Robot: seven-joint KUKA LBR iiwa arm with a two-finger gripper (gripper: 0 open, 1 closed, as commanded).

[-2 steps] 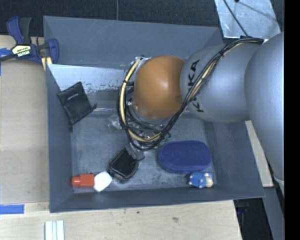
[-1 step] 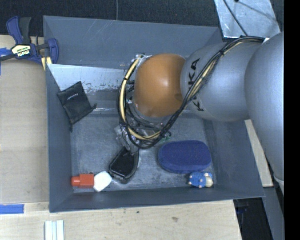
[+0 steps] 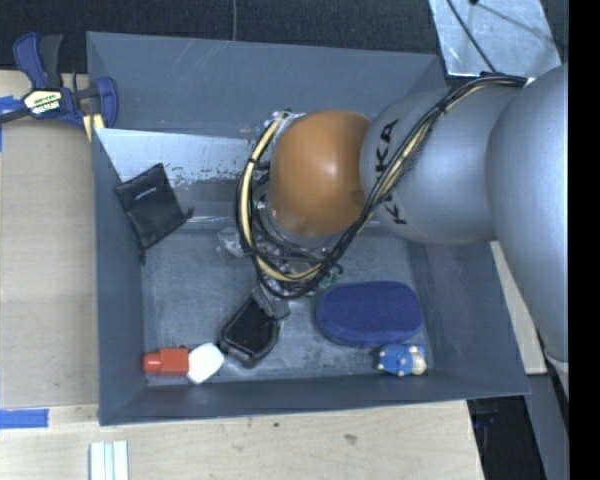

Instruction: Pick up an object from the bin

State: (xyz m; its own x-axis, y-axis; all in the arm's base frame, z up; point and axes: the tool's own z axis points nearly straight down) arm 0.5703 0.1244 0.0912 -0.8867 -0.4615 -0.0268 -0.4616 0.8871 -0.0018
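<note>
Black rounded object (image 3: pixel 248 335) lies touching the pincer (image 3: pixel 273 304); grip state indiscernible.

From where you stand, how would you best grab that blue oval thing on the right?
The blue oval thing lies flat, long axis running left to right, so probably come from straight above and pinch across its shorter front-to-back width near the middle. The small blue and white toy sits close to its front right end; stay left of that.
</note>
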